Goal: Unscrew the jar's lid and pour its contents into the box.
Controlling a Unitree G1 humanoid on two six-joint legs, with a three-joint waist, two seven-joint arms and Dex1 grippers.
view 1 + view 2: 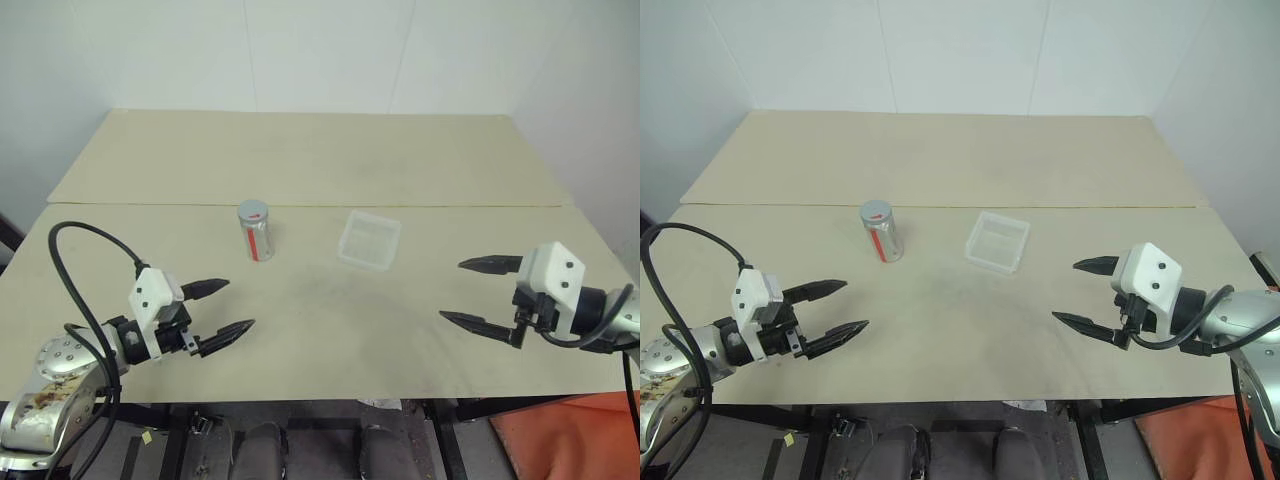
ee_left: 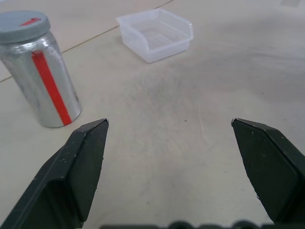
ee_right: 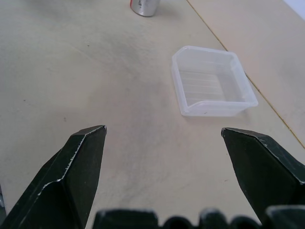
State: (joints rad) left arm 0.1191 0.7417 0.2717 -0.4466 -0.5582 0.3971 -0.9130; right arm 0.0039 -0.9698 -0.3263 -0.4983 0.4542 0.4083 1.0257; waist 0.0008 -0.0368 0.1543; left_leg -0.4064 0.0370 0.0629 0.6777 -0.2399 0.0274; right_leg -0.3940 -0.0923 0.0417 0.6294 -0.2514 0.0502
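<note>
While the small silvery jar point(image 1: 257, 238) with its red stripe stands upright, grey lid point(image 1: 253, 211) on, mid-counter point(image 1: 300, 150) near the clear plastic box point(image 1: 369, 240), left tool point(image 1: 222, 310) and right tool point(image 1: 475, 292) hover released, well apart.

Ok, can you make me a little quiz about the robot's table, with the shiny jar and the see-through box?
1. True or false: the flat round grey lid is already off the small silvery jar with the red stripe.
2. What lies inside the shallow clear plastic box? A) a spoon B) nothing to see C) the jar
3. Fill in: the left pincer and the right pincer are both ____ and hold nothing.

Key: 1 false, the lid sits on the upright jar. 2 B. 3 open.
</note>
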